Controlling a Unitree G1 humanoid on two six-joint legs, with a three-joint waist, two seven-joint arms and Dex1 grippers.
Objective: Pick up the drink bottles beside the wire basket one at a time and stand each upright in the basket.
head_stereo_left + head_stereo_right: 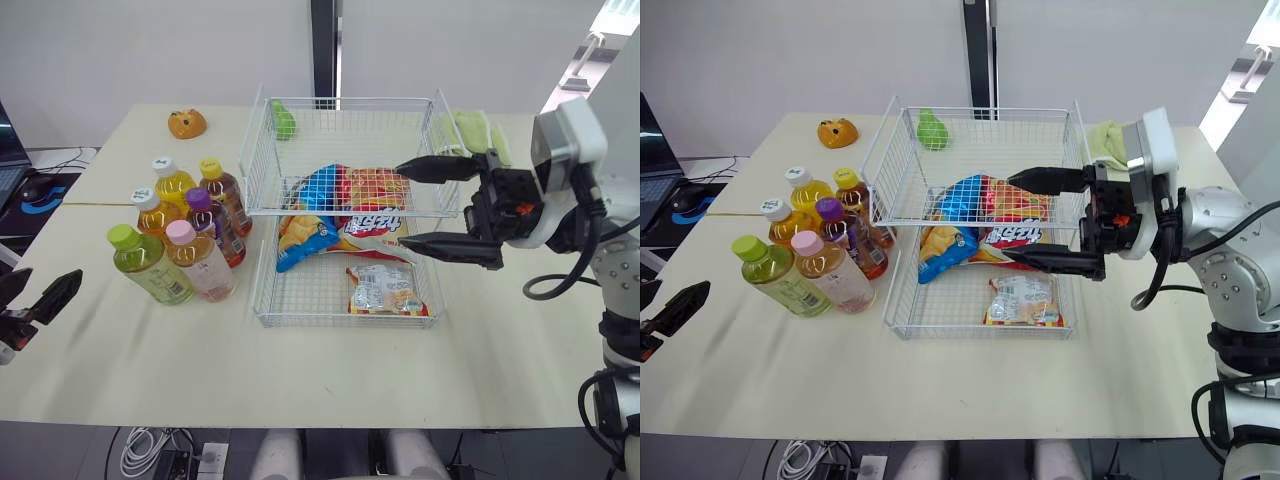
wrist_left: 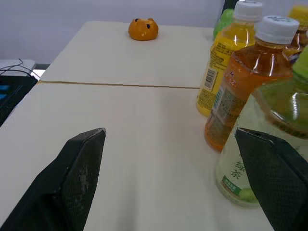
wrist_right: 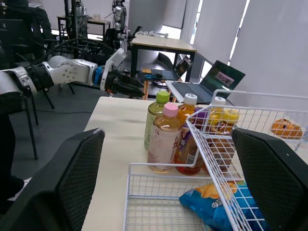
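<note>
Beige table — six bottles beside basket; right gripper spread empty above it, left gripper seemingly open.

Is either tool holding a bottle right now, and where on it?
Nothing held: left tool open short of the bottles, right tool open over the wire basket.

Right gripper: two long black tapered fingers, textured pads. Wrist block, right of wire basket: white-grey shell, black core, small orange-red marking. Black cable looped below silver-grey forearm. Left gripper, left of basket: identical black fingers; silver arm, blue wrist ring.
</note>
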